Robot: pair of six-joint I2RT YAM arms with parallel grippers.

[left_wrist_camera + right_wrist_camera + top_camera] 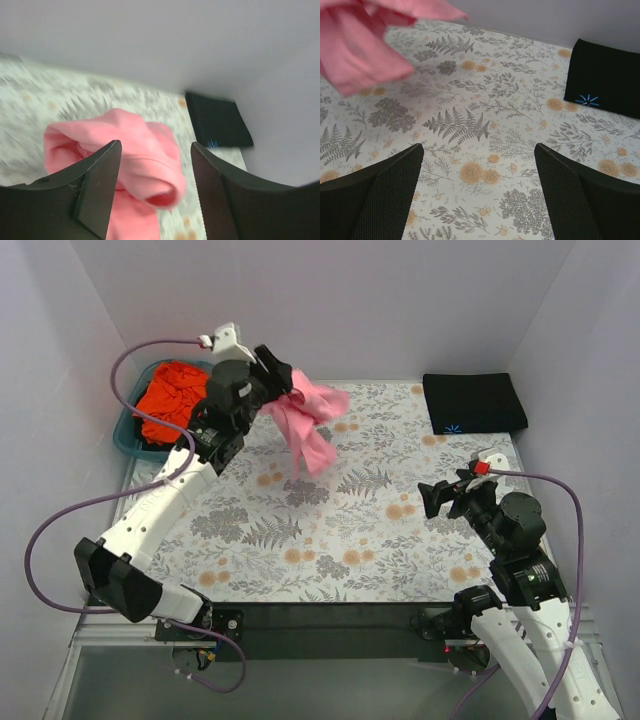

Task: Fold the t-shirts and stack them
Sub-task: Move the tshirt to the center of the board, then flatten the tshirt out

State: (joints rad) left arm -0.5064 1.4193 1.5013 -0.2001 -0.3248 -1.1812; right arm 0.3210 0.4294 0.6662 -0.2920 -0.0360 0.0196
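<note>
The light pink t-shirt (310,420) is bunched up in the air over the back middle of the table, right in front of my raised left gripper (280,375). In the left wrist view its jaws stand apart around the blurred pink cloth (130,150), with a gap beside the right finger (220,200); my left gripper (155,145) is open. The black t-shirt (473,403) with its blue logo lies folded at the back right. The orange-red t-shirt (170,400) is crumpled in the basket. My right gripper (435,498) hovers open and empty at the right (479,147).
The teal basket (128,435) stands at the back left corner against the white walls. A floral cloth (330,540) covers the table. The pink cloth (360,45) and the black t-shirt (605,80) also show in the right wrist view.
</note>
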